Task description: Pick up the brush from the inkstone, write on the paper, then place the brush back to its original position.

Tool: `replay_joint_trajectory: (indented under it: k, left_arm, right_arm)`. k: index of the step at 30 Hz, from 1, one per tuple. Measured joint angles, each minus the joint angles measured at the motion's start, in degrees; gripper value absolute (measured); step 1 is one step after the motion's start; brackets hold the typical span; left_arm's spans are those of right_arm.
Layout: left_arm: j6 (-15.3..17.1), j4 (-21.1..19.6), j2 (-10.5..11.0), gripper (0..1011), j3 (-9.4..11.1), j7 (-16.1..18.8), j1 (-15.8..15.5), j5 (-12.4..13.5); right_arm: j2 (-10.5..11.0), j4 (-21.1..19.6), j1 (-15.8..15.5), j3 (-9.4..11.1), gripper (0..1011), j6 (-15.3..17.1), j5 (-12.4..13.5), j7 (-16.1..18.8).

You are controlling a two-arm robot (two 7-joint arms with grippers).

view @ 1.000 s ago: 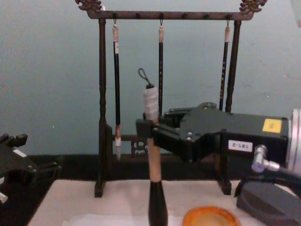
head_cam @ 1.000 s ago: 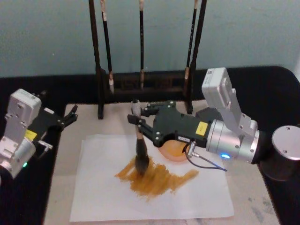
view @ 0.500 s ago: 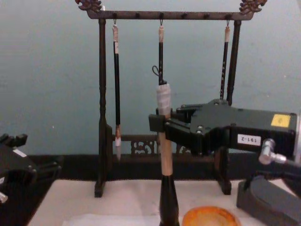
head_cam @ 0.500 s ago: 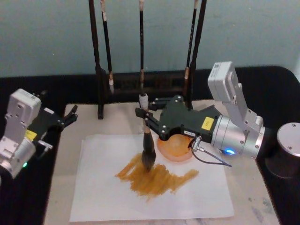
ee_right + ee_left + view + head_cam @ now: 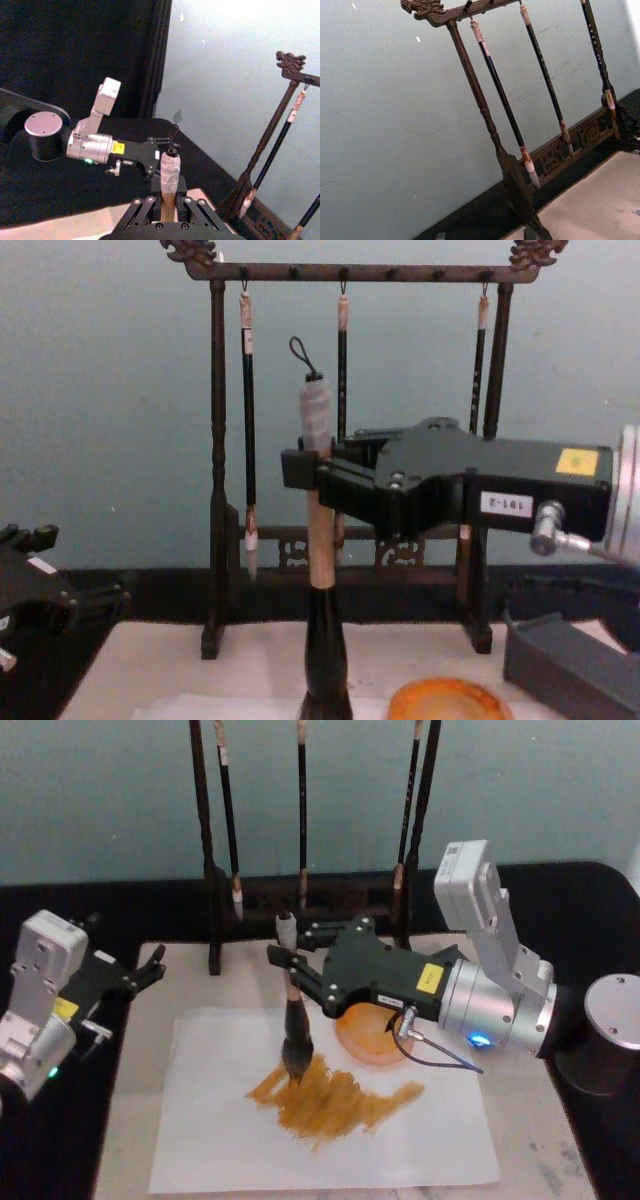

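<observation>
My right gripper (image 5: 291, 972) is shut on the brush (image 5: 296, 1020), holding its pale wood handle just below the white-wrapped end. The brush stands almost upright. Its bristles are just above the paper (image 5: 215, 1140) at the upper left end of a patch of orange-brown strokes (image 5: 340, 1100). In the chest view the right gripper (image 5: 312, 475) clamps the brush (image 5: 322, 630) in front of the rack. The right wrist view looks down on the brush's wrapped end (image 5: 169, 171). The round orange inkstone (image 5: 368, 1040) lies under the right gripper's body. My left gripper (image 5: 150, 966) is parked open at the mat's left edge.
A dark wooden rack (image 5: 212, 890) with three thin black brushes hanging from it stands behind the paper. The cream mat (image 5: 130, 1120) lies under the sheet. A silver-topped black cylinder (image 5: 610, 1025) stands at the far right on the black tabletop.
The right gripper swept the brush to the right and toward the rack, then back to the left, where it now lifts the brush off the strokes' left end. The left arm has not moved.
</observation>
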Motion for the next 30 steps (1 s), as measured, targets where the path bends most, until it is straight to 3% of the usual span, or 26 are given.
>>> replay_joint_trajectory:
  k: [17,21,25,30]
  left_arm:
    - [0.0,0.0,0.0,1010,0.0,0.0,0.0,0.0]
    - [0.0,0.0,0.0,1010,0.0,0.0,0.0,0.0]
    - [0.0,0.0,0.0,1010,0.0,0.0,0.0,0.0]
    - [0.0,0.0,0.0,1010,0.0,0.0,0.0,0.0]
  right_arm:
    - [0.1,-0.74,-0.01,-0.13,169,0.39,-0.12,-0.72]
    - [-0.25,-0.99,-1.06,1.56,169,0.76,1.38,-2.33]
    - [-0.97,-1.52,-3.53,5.32,169,0.91,5.58,-5.3]
    - [-0.95,-2.84,-5.88,8.66,169,0.91,7.9,-8.37]
